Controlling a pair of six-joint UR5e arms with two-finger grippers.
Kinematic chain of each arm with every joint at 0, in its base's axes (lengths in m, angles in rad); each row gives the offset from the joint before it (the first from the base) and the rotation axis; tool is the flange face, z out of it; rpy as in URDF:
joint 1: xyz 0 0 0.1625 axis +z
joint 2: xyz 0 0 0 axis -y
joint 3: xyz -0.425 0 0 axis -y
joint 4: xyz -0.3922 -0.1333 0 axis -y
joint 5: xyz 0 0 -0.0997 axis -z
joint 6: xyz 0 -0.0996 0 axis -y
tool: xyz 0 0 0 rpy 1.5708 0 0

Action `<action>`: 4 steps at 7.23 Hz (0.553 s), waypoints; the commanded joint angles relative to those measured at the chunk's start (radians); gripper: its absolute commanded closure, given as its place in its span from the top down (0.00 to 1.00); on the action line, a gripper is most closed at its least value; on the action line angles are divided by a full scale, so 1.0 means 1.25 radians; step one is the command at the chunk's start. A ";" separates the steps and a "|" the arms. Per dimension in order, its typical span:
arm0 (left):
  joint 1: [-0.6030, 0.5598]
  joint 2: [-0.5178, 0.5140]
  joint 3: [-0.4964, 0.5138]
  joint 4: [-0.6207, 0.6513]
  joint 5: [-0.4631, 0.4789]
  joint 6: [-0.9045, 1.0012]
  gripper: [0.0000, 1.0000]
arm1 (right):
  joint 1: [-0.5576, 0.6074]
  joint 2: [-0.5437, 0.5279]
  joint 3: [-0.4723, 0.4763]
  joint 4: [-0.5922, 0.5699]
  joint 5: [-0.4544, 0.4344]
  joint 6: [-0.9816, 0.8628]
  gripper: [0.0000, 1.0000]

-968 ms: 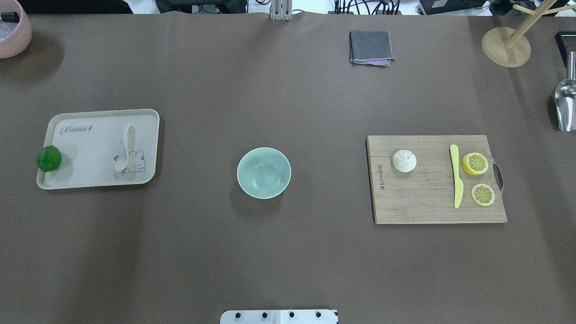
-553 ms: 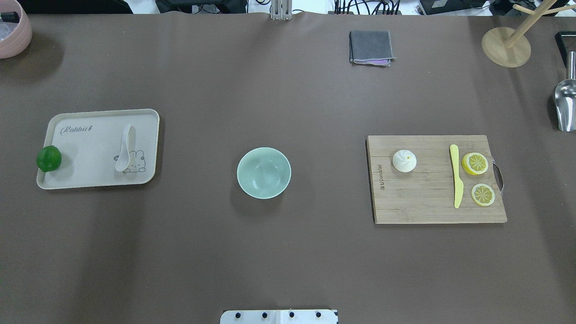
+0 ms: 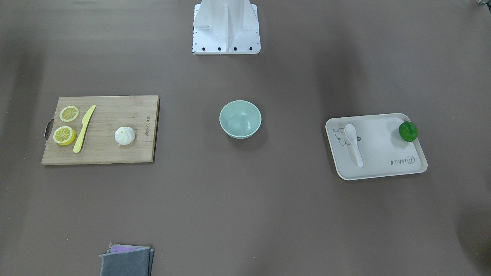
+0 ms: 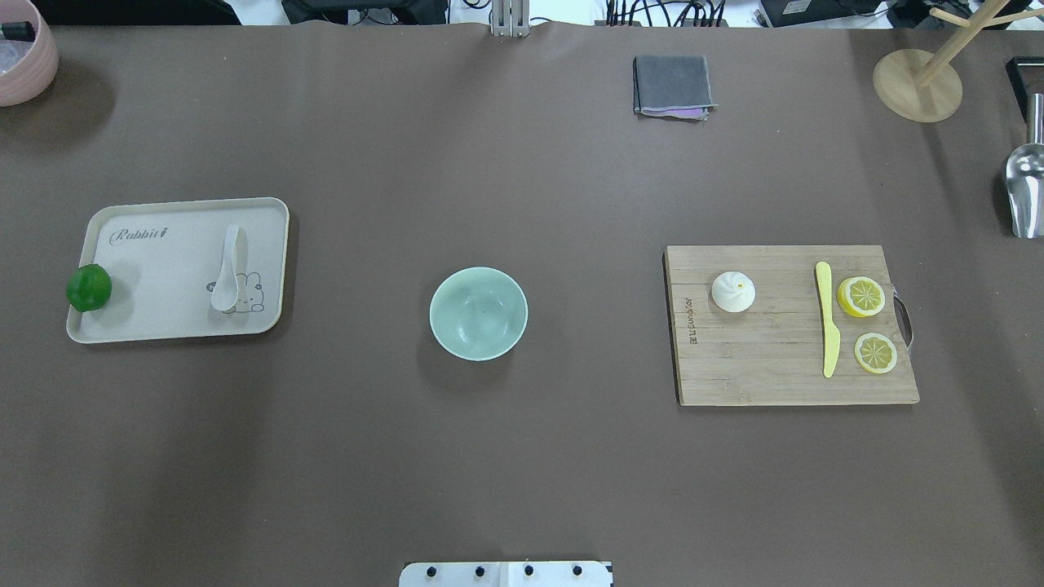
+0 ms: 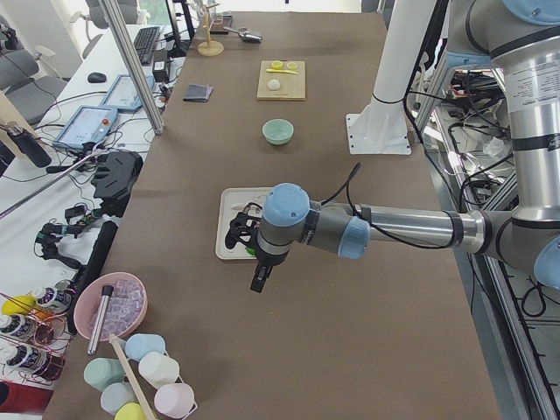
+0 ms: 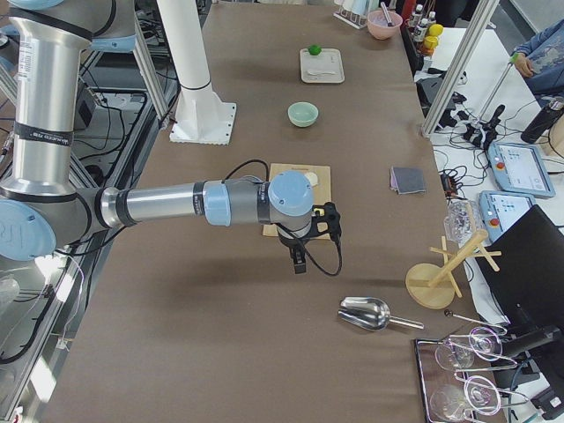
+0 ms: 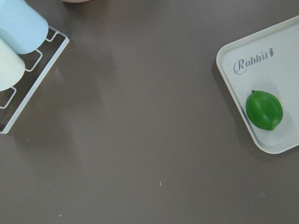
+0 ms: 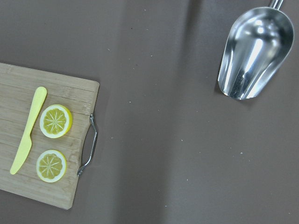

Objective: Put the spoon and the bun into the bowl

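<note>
— Where are the task's things found?

— The bowl point(image 4: 478, 313) is seen at the middle of the table point(image 4: 367, 456). The spoon point(image 4: 227, 277) is laid on the tray point(image 4: 163, 314), at the bowl's 9 o'clock. It is kept to the tray's 3 o'clock side, with its handle pointed to 12. The bun point(image 4: 732, 291) is set on the cutting board point(image 4: 758, 367), at the bowl's 3 o'clock, near the board's 10 o'clock corner.

— What is placed around them?

— A lime point(image 4: 88, 287) is lodged at the tray's 9 o'clock rim, well apart from the spoon. A yellow knife point(image 4: 827, 318) and two lemon slices point(image 4: 861, 296) are laid at the bun's 3 o'clock, apart from it. A folded cloth point(image 4: 672, 85), a wooden stand point(image 4: 917, 85) and a metal scoop point(image 4: 1026, 187) are kept along the 12 and 3 o'clock edges. A wide stretch of brown table is seen between the bowl and the tray, and likewise between the bowl and the board.

— And the pincers?

— The left gripper point(image 5: 256, 282) is held above the table beyond the tray's lime end. The right gripper point(image 6: 298, 263) is held above the table between the board's handle end and the scoop. Both are shown from the side views only, and both are released wide.
</note>
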 commanded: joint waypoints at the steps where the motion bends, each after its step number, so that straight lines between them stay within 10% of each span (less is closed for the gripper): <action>1: 0.124 -0.060 -0.004 -0.011 -0.001 -0.242 0.98 | -0.076 0.003 0.060 0.000 -0.001 0.112 0.97; 4: 0.299 -0.157 0.006 -0.103 0.072 -0.608 0.98 | -0.234 0.072 0.092 0.000 -0.055 0.311 0.92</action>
